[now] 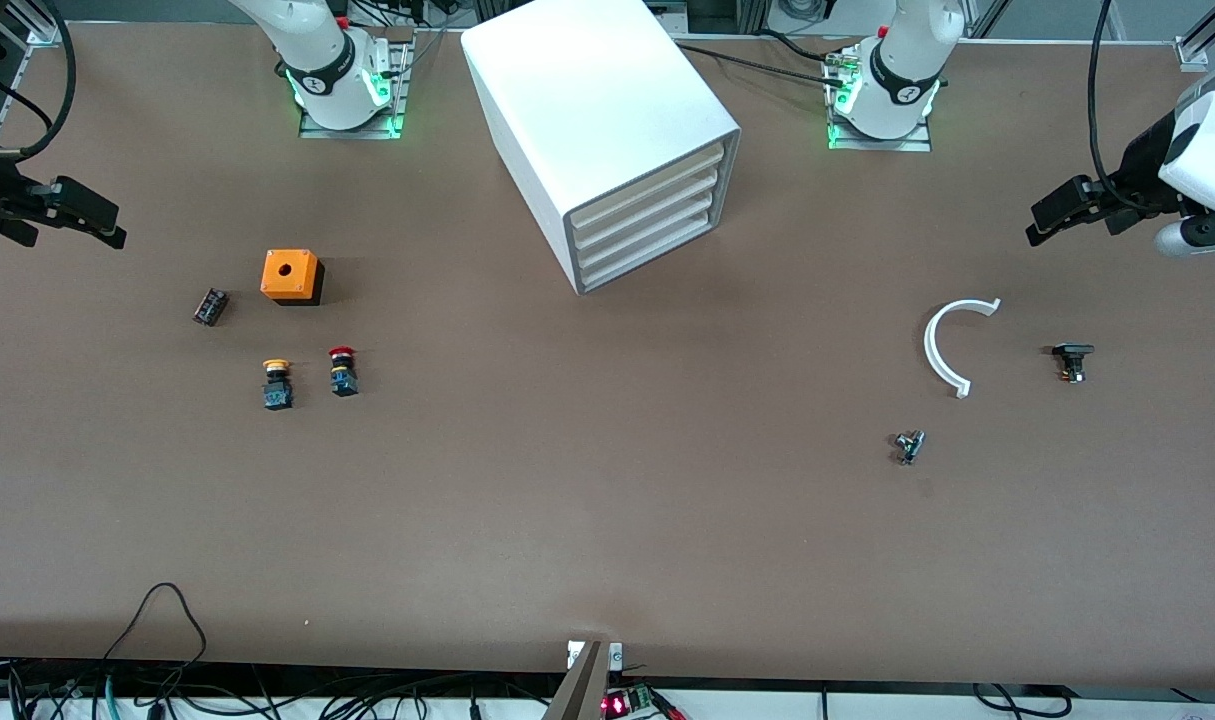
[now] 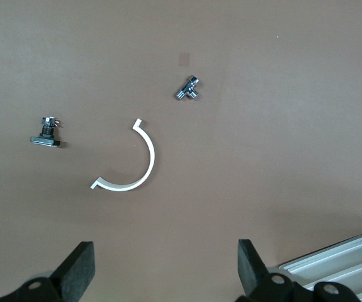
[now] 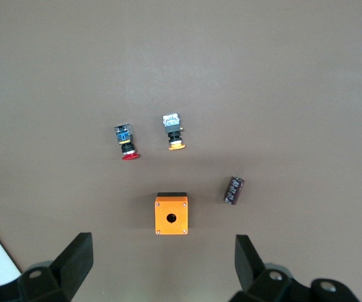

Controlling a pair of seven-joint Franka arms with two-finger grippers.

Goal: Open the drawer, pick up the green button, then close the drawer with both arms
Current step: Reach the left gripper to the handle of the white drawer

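The white cabinet (image 1: 607,110) stands at the middle of the table near the arms' bases. All four of its drawers are shut. The bottommost drawer (image 1: 649,257) is flush with the three above it. The green-capped button is hidden from every view. My left gripper (image 1: 1042,225) hangs open and empty over the table at the left arm's end; in the left wrist view (image 2: 165,270) its jaws stand wide apart. My right gripper (image 1: 112,228) hangs open and empty over the right arm's end; it also shows in the right wrist view (image 3: 162,261).
Toward the right arm's end lie an orange box (image 1: 291,276), a yellow-capped button (image 1: 277,384), a red-capped button (image 1: 343,370) and a small dark cylinder (image 1: 210,306). Toward the left arm's end lie a white arc (image 1: 942,345), a metal fitting (image 1: 909,445) and a black part (image 1: 1072,360).
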